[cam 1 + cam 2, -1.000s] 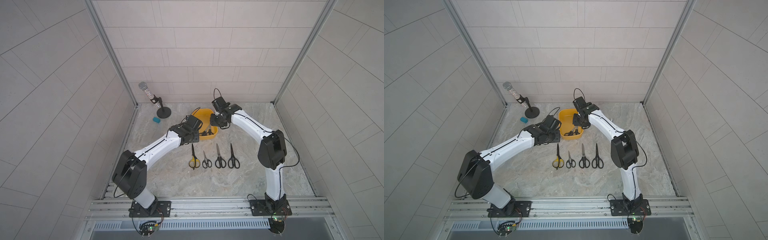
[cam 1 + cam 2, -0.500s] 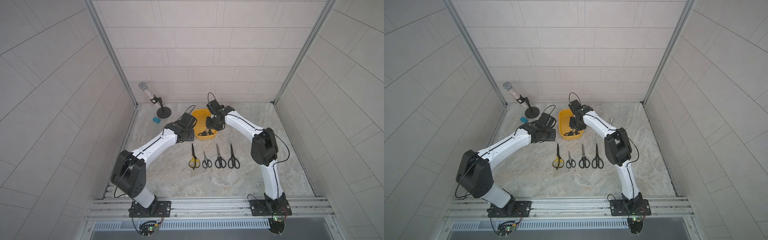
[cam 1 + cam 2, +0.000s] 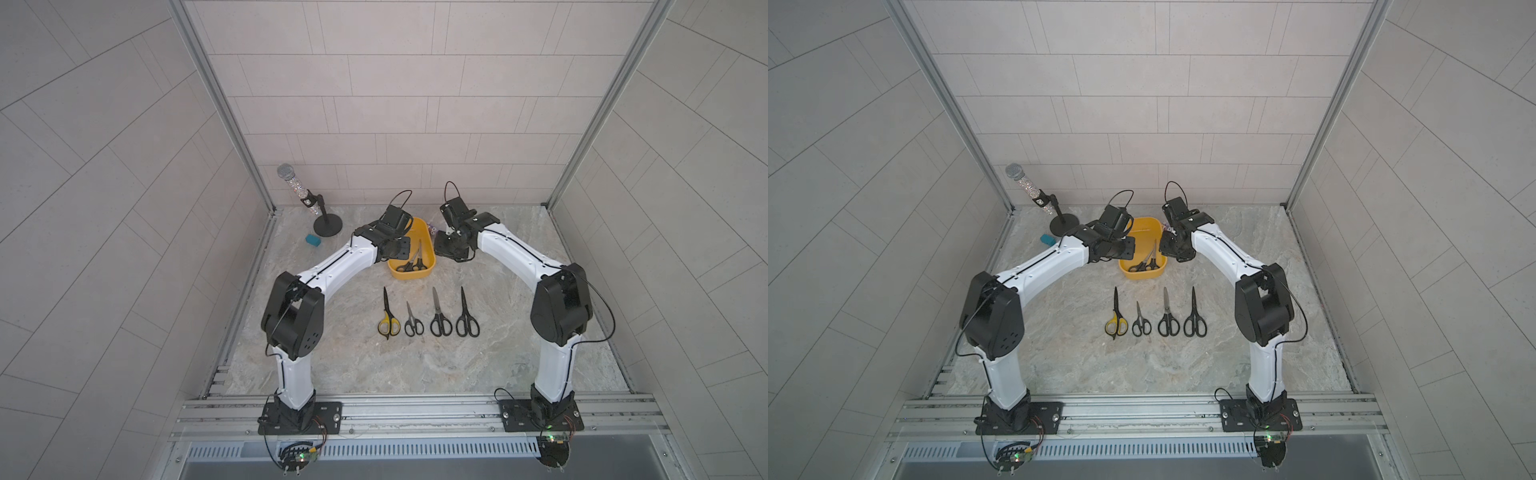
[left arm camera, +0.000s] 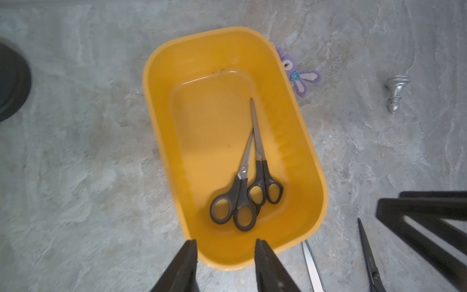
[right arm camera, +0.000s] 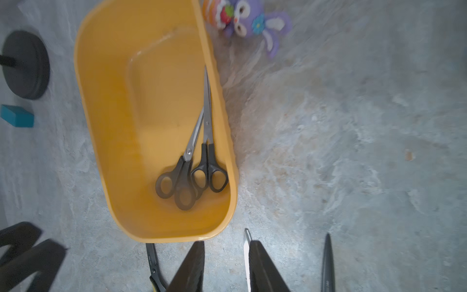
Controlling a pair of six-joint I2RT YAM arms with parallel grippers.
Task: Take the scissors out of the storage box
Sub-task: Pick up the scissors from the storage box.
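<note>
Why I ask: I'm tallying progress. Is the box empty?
No, two black-handled scissors lie overlapping inside the box in the left wrist view.

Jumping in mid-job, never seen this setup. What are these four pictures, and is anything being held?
Two white robot arms, left and right, stand at a table. Both top views look down on everything; each wrist view looks down from one arm's wrist. Four scissors lie in a row on the table; two more scissors lie in the yellow storage box. The left fingers hover at the box's edge, the right fingers beside it; both are open, holding nothing.
</note>
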